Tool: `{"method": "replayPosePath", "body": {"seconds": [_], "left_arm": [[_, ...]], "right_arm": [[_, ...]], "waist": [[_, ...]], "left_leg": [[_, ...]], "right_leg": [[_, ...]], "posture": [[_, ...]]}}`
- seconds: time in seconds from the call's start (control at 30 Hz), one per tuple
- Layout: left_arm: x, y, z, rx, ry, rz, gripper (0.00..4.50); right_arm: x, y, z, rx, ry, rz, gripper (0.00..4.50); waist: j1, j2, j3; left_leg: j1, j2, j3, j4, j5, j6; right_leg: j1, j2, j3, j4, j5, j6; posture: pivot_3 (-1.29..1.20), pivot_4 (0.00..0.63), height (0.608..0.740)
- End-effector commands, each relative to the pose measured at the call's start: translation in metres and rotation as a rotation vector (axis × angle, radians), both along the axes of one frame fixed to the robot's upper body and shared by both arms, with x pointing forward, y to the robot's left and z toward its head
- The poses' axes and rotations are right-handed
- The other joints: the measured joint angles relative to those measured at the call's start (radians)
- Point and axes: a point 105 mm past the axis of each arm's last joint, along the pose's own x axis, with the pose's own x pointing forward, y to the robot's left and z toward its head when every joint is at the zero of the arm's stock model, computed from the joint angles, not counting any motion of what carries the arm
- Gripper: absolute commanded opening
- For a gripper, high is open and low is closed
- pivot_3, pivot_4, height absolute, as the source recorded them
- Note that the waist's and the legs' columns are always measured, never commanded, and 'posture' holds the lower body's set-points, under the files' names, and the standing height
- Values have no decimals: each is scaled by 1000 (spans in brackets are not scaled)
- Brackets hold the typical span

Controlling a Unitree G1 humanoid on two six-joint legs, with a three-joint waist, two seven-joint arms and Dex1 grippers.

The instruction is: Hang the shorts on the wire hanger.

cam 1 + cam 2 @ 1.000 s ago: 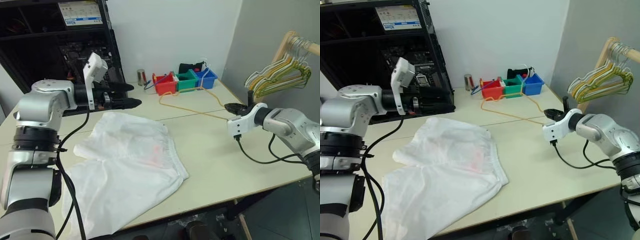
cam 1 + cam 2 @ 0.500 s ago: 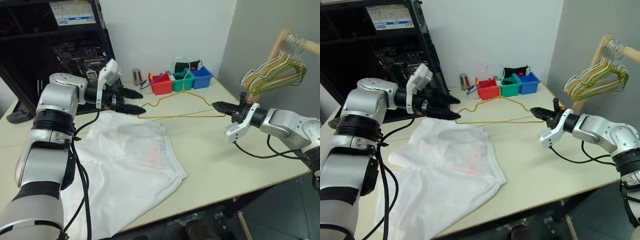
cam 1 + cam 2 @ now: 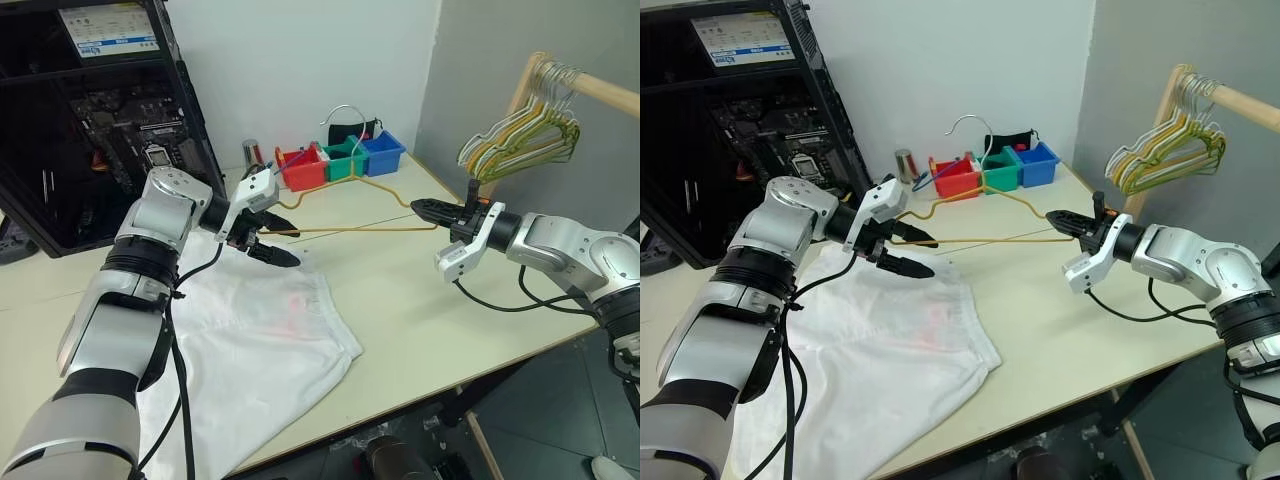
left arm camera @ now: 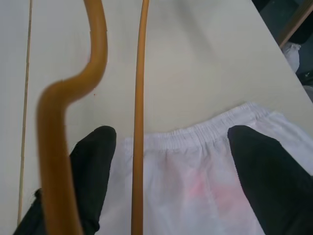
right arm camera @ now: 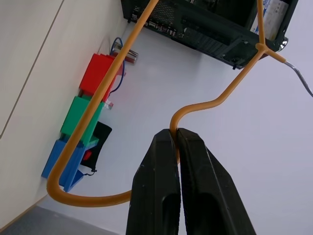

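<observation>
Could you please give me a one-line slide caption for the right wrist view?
Right end effector shut on the wire hanger, held above the table with colored bins behind.

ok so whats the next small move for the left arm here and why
Probably close the left gripper on the bottom bar of the hanger. Its fingers are open around the hanger's left end, while the right gripper already holds the wire hanger above the table.
</observation>
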Motion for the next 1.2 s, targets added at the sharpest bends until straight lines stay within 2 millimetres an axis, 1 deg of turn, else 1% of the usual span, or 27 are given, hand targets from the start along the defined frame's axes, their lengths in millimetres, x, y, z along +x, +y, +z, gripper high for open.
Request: {"method": "replayPosePath", "body": {"seconds": [0.03,0.23,0.33,0.5,0.7,0.77,0.9,0.97,1.0,1.07,1.1,1.13,1.2], "left_arm": [[6,0,18,-22,-62,9,2795],[4,0,18,-26,-54,0,1626],[4,0,18,-25,-54,-1,919],[4,0,18,-27,-55,-4,12],[0,-1,13,-22,-51,-24,12],[2,0,12,-15,-66,-13,12],[6,-3,10,-5,-118,-4,12],[6,-8,7,-26,-127,0,0],[7,-11,5,-35,-133,6,0],[7,-18,-3,-44,-152,12,0],[8,-21,-7,-49,-160,24,0],[9,-22,-9,-53,-165,33,0],[12,-24,-17,-29,-214,57,0]], "right_arm": [[-1,-2,17,14,-54,0,0],[-2,-2,14,6,-50,5,0],[-2,-2,12,3,-47,7,0],[-3,-2,7,-10,-30,11,0],[-3,0,10,3,-32,17,0],[-3,0,9,3,-25,16,0],[0,-3,4,30,45,-16,0],[0,-4,2,52,100,-27,509],[-1,-4,1,52,119,-27,673],[0,-5,0,63,150,-39,1211],[0,-7,-3,68,182,-50,1403],[-1,-7,-4,71,205,-58,1667],[-3,-10,-10,98,290,-76,2047]], "waist": [[-3,0,0],[-4,0,0],[-4,0,0],[-4,0,0],[-4,0,0],[-4,0,0],[-4,0,0],[-4,0,0],[-4,0,0],[-5,0,0],[-4,0,0],[-4,0,0],[-4,-1,-1]], "left_leg": [[0,0,0,0,0,0],[0,0,0,0,0,0],[0,0,0,0,0,0],[0,0,0,0,0,0],[0,0,0,0,0,0],[0,0,0,0,0,0],[0,0,0,0,0,0],[0,0,0,0,0,0],[0,0,0,0,0,0],[1,0,0,0,0,0],[1,1,0,1,0,0],[1,1,-1,1,0,0],[0,1,-1,1,0,0]], "right_leg": [[0,0,0,0,0,0],[0,0,0,0,0,0],[0,0,0,0,0,0],[0,0,0,0,0,0],[0,0,0,0,0,0],[0,0,0,0,0,0],[0,0,0,0,0,0],[0,0,0,0,0,0],[0,0,0,0,0,0],[1,0,0,0,0,0],[1,0,0,0,0,0],[2,0,0,0,0,0],[2,0,0,0,0,0]], "posture": [[-191,0,740],[-189,0,740],[-186,0,740],[-184,0,740],[-187,0,740],[-187,0,740],[-191,0,740],[-191,0,740],[-197,0,740],[-197,0,740],[-199,0,740],[-199,0,740],[-202,0,740]]}}
